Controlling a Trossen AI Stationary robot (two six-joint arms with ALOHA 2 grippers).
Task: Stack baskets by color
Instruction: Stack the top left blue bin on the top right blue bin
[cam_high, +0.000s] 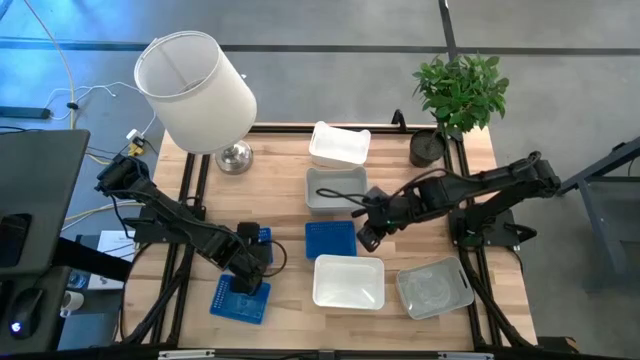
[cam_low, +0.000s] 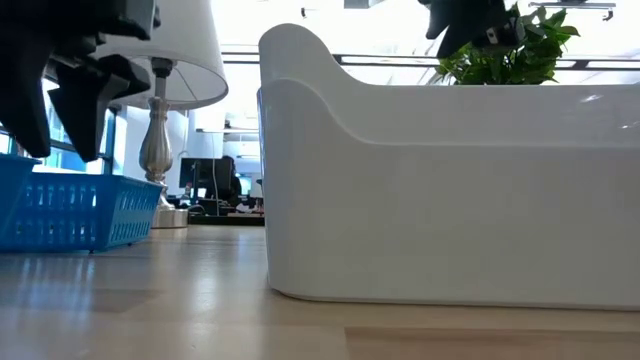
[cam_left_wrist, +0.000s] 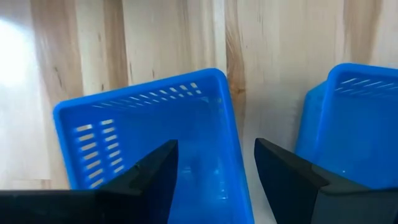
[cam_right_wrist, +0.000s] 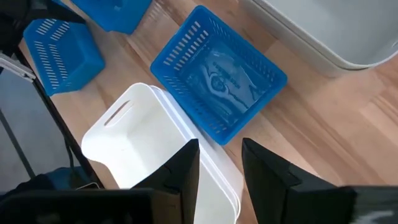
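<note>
Three blue baskets stand on the wooden table: one at the near left (cam_high: 238, 300), one just beyond it (cam_high: 263, 237) and one in the middle (cam_high: 330, 240). Two white baskets (cam_high: 348, 282) (cam_high: 340, 145), a grey-white one (cam_high: 335, 190) and a clear-grey one (cam_high: 433, 288) stand around them. My left gripper (cam_left_wrist: 214, 180) hangs open over the near-left blue basket (cam_left_wrist: 149, 137), its fingers on either side of one side wall, apart from it. My right gripper (cam_right_wrist: 221, 171) is open and holds nothing. It hovers over the seam between the near white basket (cam_right_wrist: 143, 149) and the middle blue basket (cam_right_wrist: 217, 81).
A lamp with a big white shade (cam_high: 195, 85) stands at the far left of the table. A potted plant (cam_high: 460, 95) stands at the far right corner. In the low view the near white basket (cam_low: 450, 190) fills most of the picture.
</note>
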